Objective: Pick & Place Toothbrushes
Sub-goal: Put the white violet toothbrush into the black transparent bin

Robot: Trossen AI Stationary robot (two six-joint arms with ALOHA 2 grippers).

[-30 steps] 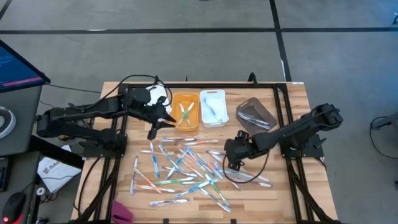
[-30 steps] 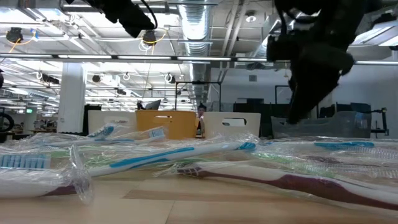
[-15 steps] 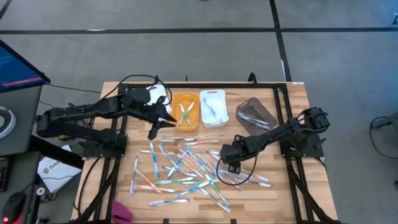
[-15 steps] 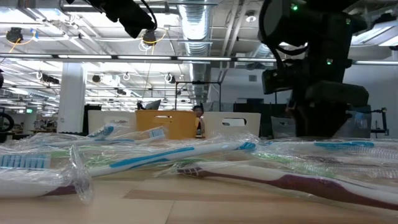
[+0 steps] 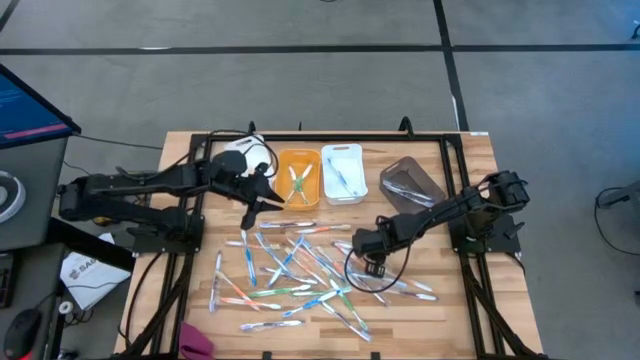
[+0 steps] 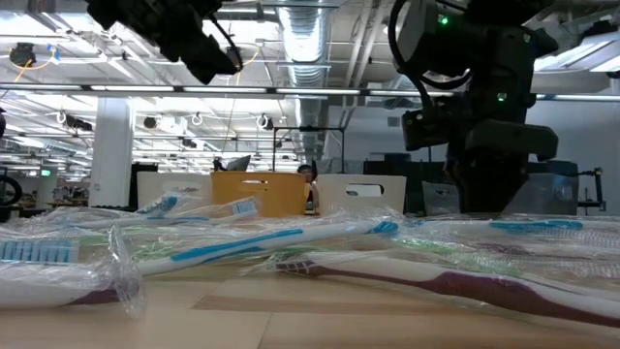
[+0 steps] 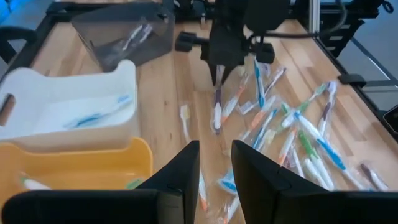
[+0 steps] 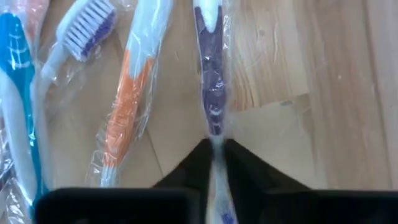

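Note:
Many wrapped toothbrushes [image 5: 300, 265], blue, white, green and orange, lie scattered flat on the wooden table. My right gripper [image 5: 368, 252] stands at the pile's right side, pointing down, shut on a purple-and-white toothbrush [image 8: 211, 87]; the left wrist view also shows this toothbrush [image 7: 216, 112] below that gripper. My left gripper [image 5: 252, 205] hovers above the table next to the orange bin [image 5: 297, 178]. It is open with a narrow gap, and nothing is between its fingers [image 7: 180, 168]. My right gripper pinches the wrapped purple-and-white toothbrush between its two fingers, on the pale stretch [image 8: 215, 146] just past the purple grip, near one end. The fingers come from above, pointing down, one on each long side. The toothbrush lies flat on the table.
Four bins stand in a row at the table's far side: the orange one with a few brushes, two white ones [image 5: 342, 172] and a dark clear one [image 5: 411, 185]. An orange-and-white toothbrush [image 8: 124, 118] lies close beside the held one. Black cables loop near both arms.
My right gripper has come down onto the right side of the pile and shifted a little toward the table's left edge. My left gripper has sunk a little beside the orange bin. The toothbrushes on the table lie as before.

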